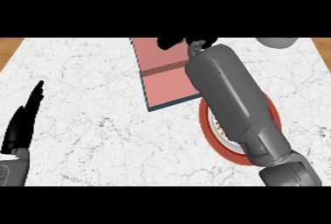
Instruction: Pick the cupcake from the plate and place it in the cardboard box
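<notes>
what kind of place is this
Likely a kitchen counter: a white marble-look top with wood edging, a red-rimmed plate and a pinkish box on it.

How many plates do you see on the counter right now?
1. A red-rimmed plate lies right of centre, mostly hidden beneath the right forearm. Others could be hidden under it.

Occlusions and cut-offs, head view

Right forearm (pixel 239 105) covers most of the plate (pixel 210 131); right hand (pixel 174 42) at twelve o'clock is cropped, grasp indeterminate; cupcake not discernible; box (pixel 161 78) cut off at top.
</notes>
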Controlling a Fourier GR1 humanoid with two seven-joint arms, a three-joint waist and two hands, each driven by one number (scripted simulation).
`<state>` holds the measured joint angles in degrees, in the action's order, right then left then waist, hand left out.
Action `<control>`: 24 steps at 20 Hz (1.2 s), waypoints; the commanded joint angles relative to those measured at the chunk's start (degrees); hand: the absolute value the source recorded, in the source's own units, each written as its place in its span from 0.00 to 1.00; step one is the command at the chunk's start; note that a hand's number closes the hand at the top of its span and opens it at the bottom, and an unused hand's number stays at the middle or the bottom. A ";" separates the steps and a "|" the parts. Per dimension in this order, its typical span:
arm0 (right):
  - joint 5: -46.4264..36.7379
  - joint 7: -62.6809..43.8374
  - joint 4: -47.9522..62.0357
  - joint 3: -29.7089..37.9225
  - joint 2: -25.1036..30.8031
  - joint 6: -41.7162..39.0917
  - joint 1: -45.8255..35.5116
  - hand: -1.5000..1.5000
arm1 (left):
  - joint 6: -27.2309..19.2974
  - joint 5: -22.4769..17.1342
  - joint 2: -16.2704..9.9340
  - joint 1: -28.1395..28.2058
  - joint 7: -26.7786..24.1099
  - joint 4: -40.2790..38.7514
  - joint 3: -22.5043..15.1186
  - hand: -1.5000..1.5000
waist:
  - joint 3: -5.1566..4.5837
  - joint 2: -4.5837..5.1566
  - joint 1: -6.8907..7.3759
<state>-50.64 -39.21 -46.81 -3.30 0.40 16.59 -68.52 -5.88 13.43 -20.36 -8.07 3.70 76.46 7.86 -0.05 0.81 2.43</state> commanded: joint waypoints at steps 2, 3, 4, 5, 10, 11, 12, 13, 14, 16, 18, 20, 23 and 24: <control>0.78 4.41 15.71 4.09 -0.38 6.24 -6.28 1.00 | -1.51 1.53 2.03 -0.75 -1.06 -0.39 -1.48 0.50 | -0.02 0.60 1.12; 0.86 4.98 17.70 4.14 -0.39 5.08 -7.38 1.00 | 0.31 0.20 0.72 -2.41 -0.50 -3.12 -0.13 0.50 | -0.03 0.45 0.48; -0.55 3.28 20.03 2.91 -0.39 7.74 -7.71 1.00 | 1.63 0.14 -0.45 0.49 -0.30 1.42 -0.66 0.50 | -0.01 0.44 1.83; -1.24 5.07 21.14 3.48 -0.39 11.78 -5.05 1.00 | 0.44 0.37 0.77 0.69 -1.22 -0.55 -0.53 0.50 | -0.02 0.53 1.26; 5.98 3.70 26.24 9.47 -0.40 13.77 -7.21 0.00 | 2.86 -0.92 -2.05 -1.98 -0.66 -0.01 0.96 0.50 | 0.01 1.22 3.31; 6.57 5.23 26.70 11.53 0.72 11.29 -9.80 0.00 | 1.53 -0.16 -0.03 -0.99 -2.36 -1.87 0.06 0.50 | -0.02 1.07 2.04; 8.14 5.77 28.41 9.69 -0.39 13.65 -8.48 0.00 | 0.94 0.62 0.32 -4.87 -0.40 -2.71 -0.52 0.50 | -0.02 1.28 2.80; 6.99 8.37 29.11 11.54 -0.08 14.36 -7.20 0.00 | 1.51 -0.19 -0.03 -0.92 -1.41 0.49 -0.13 0.50 | 0.04 1.17 2.85; 7.52 10.27 28.78 12.18 0.06 16.04 -7.07 0.00 | 1.86 -0.66 0.01 -2.23 0.43 1.18 -0.05 0.50 | 0.08 1.42 3.29; 7.76 11.13 30.05 11.93 -0.39 16.76 -9.42 0.00 | 1.60 0.49 0.81 -2.56 0.41 0.17 -1.31 0.50 | 0.03 1.24 2.88; 7.85 14.07 29.98 12.52 -0.27 18.08 -9.86 0.00 | 1.10 0.42 0.63 -2.57 -0.17 -1.49 -0.37 0.50 | 0.01 1.16 2.31; 8.30 18.53 28.85 12.79 -0.39 23.92 -7.37 0.00 | 1.03 0.54 0.17 -1.69 -0.66 -0.44 -0.13 0.50 | 0.04 1.13 2.60; 10.51 23.32 27.10 15.34 0.56 27.02 -6.88 0.00 | 0.40 0.79 1.42 -2.15 -0.30 -1.38 -0.58 0.50 | 0.06 1.04 1.63; 10.98 22.16 26.94 15.27 -0.39 29.10 -8.67 0.00 | 0.18 1.39 1.02 -2.78 1.43 -0.02 -0.77 0.50 | 0.07 0.66 1.77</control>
<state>-41.46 -20.57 -18.88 10.36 0.23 40.70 -76.56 -5.03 14.18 -19.71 -10.45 4.03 76.18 7.29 0.01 1.85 4.71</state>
